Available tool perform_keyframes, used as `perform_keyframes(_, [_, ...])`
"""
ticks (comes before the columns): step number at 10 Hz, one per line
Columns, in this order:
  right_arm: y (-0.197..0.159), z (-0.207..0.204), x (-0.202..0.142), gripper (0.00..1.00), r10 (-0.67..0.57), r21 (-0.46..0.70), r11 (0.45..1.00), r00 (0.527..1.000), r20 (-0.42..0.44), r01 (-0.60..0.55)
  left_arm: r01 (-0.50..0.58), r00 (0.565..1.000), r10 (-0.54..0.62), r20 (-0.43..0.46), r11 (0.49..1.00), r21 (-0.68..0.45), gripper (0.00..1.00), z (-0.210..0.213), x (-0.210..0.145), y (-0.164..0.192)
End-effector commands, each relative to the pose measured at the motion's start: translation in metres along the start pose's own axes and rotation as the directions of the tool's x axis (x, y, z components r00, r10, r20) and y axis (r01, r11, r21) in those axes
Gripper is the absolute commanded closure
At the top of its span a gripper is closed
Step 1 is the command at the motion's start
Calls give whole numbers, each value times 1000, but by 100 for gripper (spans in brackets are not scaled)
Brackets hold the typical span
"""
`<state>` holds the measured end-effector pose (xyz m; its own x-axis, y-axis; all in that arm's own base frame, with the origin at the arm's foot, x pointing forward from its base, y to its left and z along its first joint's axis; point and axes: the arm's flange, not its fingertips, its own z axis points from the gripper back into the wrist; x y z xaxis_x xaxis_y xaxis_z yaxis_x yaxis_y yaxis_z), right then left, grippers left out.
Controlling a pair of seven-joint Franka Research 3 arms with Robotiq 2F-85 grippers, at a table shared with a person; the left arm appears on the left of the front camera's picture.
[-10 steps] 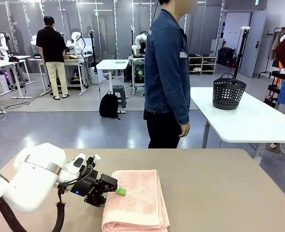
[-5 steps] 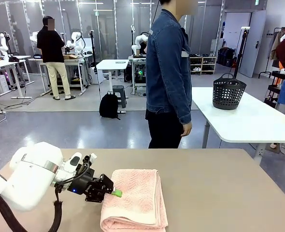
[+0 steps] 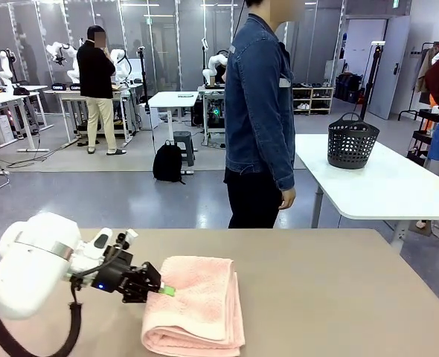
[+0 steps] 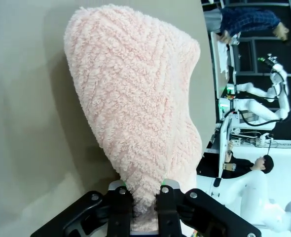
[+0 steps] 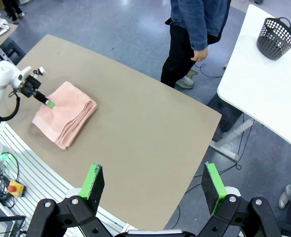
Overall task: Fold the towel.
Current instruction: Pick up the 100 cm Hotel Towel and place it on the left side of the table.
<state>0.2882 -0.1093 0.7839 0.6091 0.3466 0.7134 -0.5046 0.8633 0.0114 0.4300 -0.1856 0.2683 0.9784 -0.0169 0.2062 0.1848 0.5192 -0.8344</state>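
The towel (image 3: 193, 305) is salmon pink and lies folded in a thick stack on the near left of the tan table (image 3: 338, 297). My left gripper (image 3: 166, 291) meets the towel's left edge, its green pads pinching the fabric. In the left wrist view the fingers (image 4: 120, 197) stand close together, with towel (image 4: 135, 98) cloth squeezed between them. High above the table, my right gripper (image 5: 153, 182) is open with nothing between its green pads, and it looks down on the towel (image 5: 64, 114) and the left gripper (image 5: 49, 103).
A person in a denim jacket (image 3: 260, 111) stands at the table's far edge, side-on, hands down. A black basket (image 3: 352, 141) sits on a white table behind to the right. The right half of the tan table is bare.
My left gripper has drawn back to the left, and the folded towel has slid left with it. The right arm has not moved.
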Motion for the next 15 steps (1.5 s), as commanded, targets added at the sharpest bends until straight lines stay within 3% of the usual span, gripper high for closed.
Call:
perform_keyframes(1, [0,1,1,0,-1,-1,1000,1000,-4,1,12,999,-13,46,1000,9,100,65,-3,7])
perform_keyframes(7, [0,1,1,0,-1,-1,1000,1000,-4,1,33,999,-34,3,984,176,100,261,-8,92])
perform_keyframes(10, [0,1,1,0,-1,-1,1000,1000,-4,1,50,998,-54,9,968,248,100,316,-1,108])
perform_keyframes(12, [0,1,1,0,-1,-1,1000,1000,-4,1,42,999,-49,20,962,269,100,329,6,108])
perform_keyframes(14, [0,1,1,0,-1,-1,1000,1000,-4,1,22,998,-38,42,948,317,42,330,8,103])
perform_keyframes(15, [0,1,1,0,-1,-1,1000,1000,-4,1,14,999,-26,30,937,348,28,334,10,99])
